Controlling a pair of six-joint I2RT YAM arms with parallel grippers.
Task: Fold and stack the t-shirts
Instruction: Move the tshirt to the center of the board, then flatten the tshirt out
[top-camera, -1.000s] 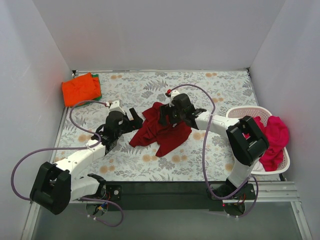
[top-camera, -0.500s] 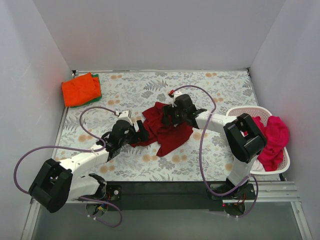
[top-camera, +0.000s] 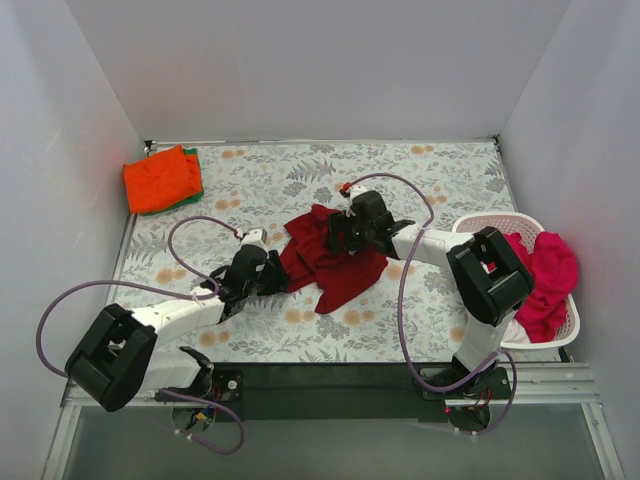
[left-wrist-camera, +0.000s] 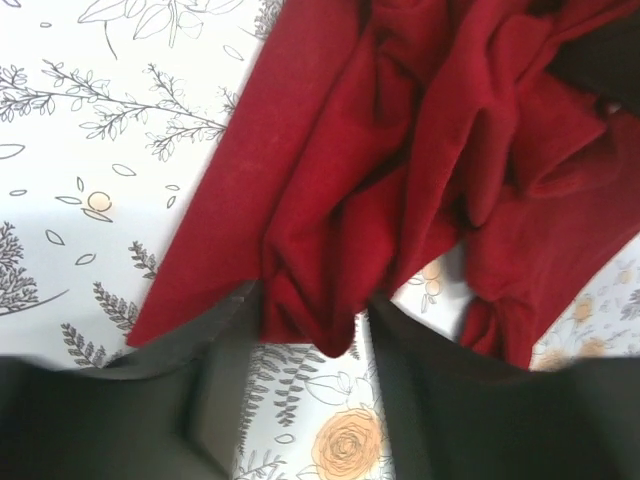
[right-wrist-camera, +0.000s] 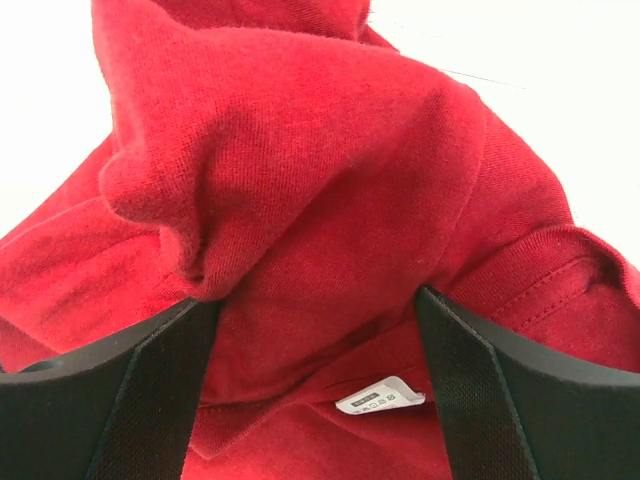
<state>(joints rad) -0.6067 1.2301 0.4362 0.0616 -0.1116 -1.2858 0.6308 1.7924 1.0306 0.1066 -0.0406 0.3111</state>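
Observation:
A dark crimson t-shirt (top-camera: 335, 268) lies crumpled mid-table. My left gripper (top-camera: 274, 276) is low at its left edge; in the left wrist view its jaws (left-wrist-camera: 312, 322) straddle a hanging fold of the crimson cloth (left-wrist-camera: 400, 150), half narrowed, with table showing between them below the fold. My right gripper (top-camera: 336, 236) rests on the shirt's upper part; the right wrist view shows it (right-wrist-camera: 315, 330) wide open over bunched cloth (right-wrist-camera: 300, 150) and a white collar label (right-wrist-camera: 380, 398). An orange t-shirt (top-camera: 160, 178) lies folded on a green one (top-camera: 196, 172) at the back left.
A white basket (top-camera: 490, 225) stands at the right edge with a magenta-pink t-shirt (top-camera: 548, 275) draped over its rim. White walls enclose the floral table (top-camera: 420, 170) on three sides. Purple cables loop beside both arms.
My left gripper has slid forward and right to the shirt's lower-left edge, and its jaws have narrowed around a fold. The right gripper has barely moved.

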